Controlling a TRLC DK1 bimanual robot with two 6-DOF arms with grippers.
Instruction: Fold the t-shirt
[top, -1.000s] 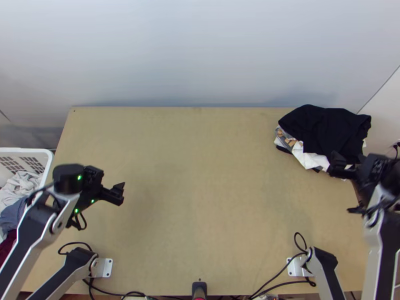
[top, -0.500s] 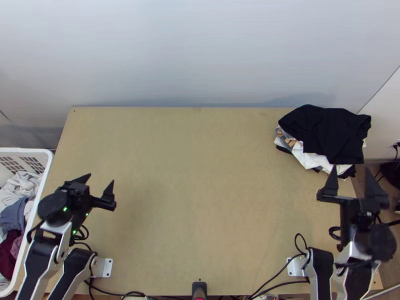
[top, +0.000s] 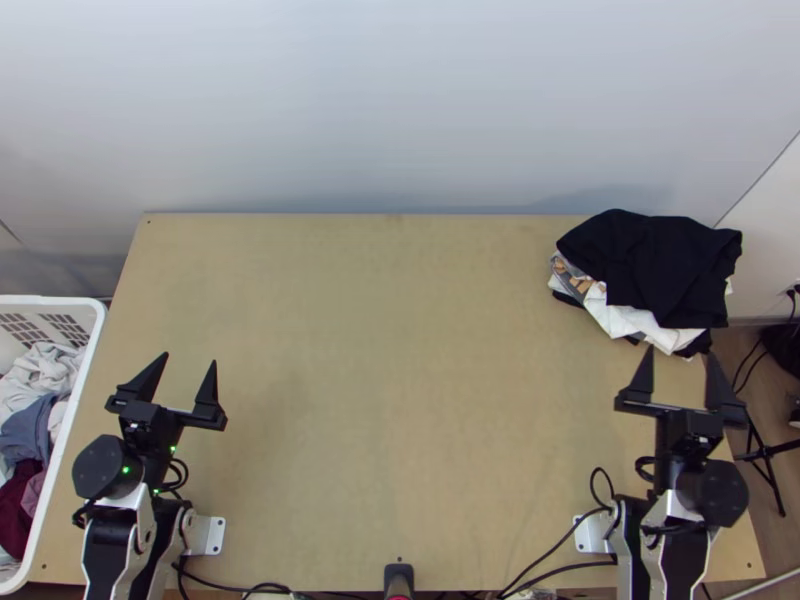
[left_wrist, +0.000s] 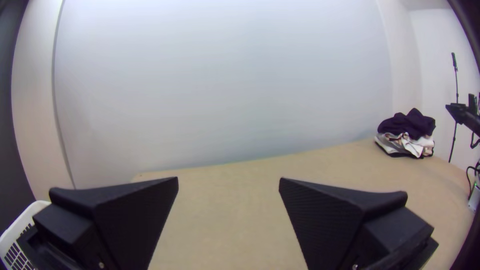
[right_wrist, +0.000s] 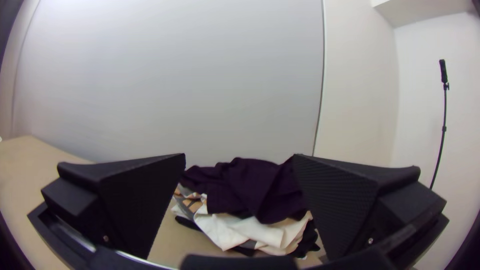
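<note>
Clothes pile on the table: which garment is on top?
The big black one, draped over the rest; the white one sticks out from under its near side.

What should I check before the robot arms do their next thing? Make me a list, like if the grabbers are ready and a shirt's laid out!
1. Left gripper open, holding nothing: ok.
2. Right gripper open, holding nothing: ok.
3. T-shirt spread on the table for folding: not ok, none is laid out.
4. Clothes waiting in the laundry basket: ok.
5. A t-shirt among those: cannot tell, they're bunched.
6. Clothes pile fully on the table: cannot tell, it hides the far right corner.
</note>
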